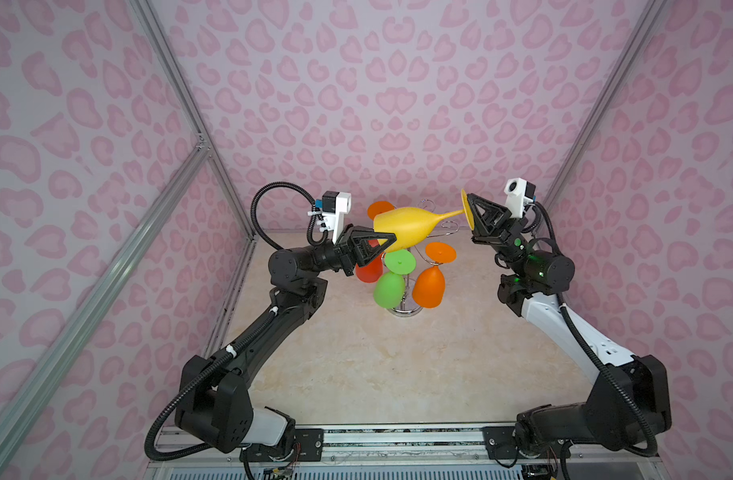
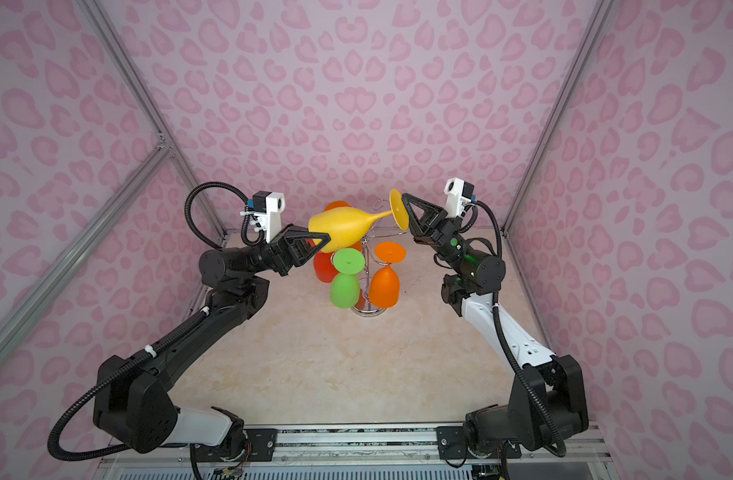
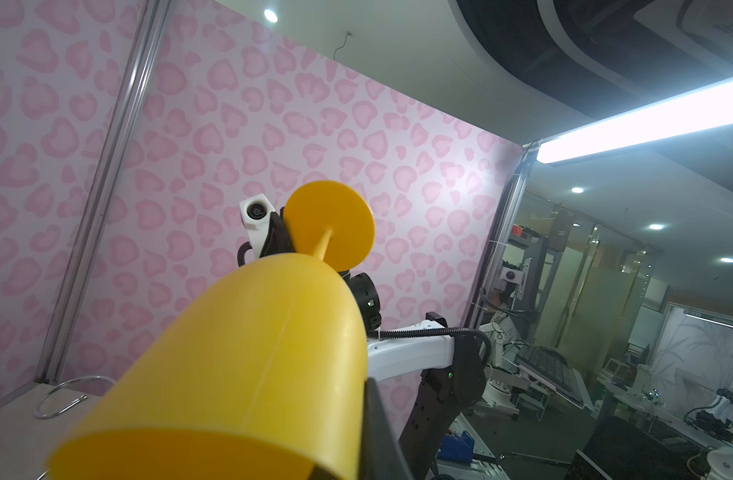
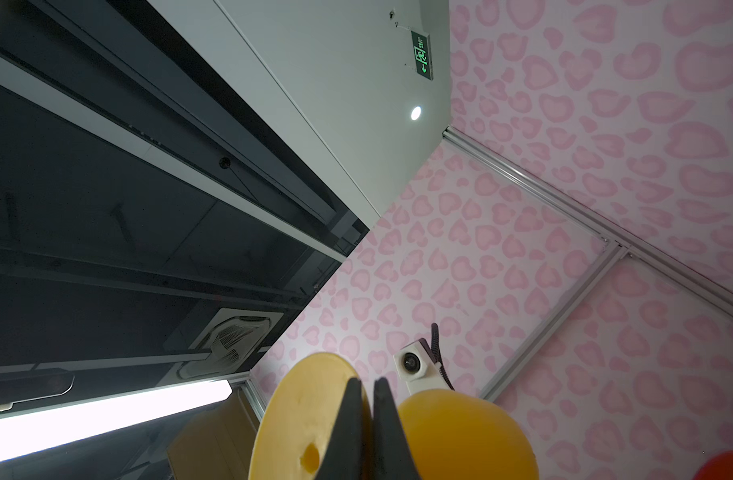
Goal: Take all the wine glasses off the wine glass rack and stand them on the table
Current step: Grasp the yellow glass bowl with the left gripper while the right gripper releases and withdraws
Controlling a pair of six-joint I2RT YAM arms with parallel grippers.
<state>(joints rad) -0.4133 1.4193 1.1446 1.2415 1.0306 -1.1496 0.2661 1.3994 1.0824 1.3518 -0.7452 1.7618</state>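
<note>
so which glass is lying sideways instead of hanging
The yellow wine glass: it lies level above the rack, bowl in the left hand, while the green glass and orange glass hang bowl-down.

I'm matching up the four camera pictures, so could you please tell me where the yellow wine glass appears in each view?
Top view: the yellow wine glass lies sideways, just right of centre.
Top view: sideways again, just left of centre.
Left wrist: its bowl fills the lower middle.
Right wrist: along the bottom edge, middle.
Shared landmark: its round foot, visible in all four.
</note>
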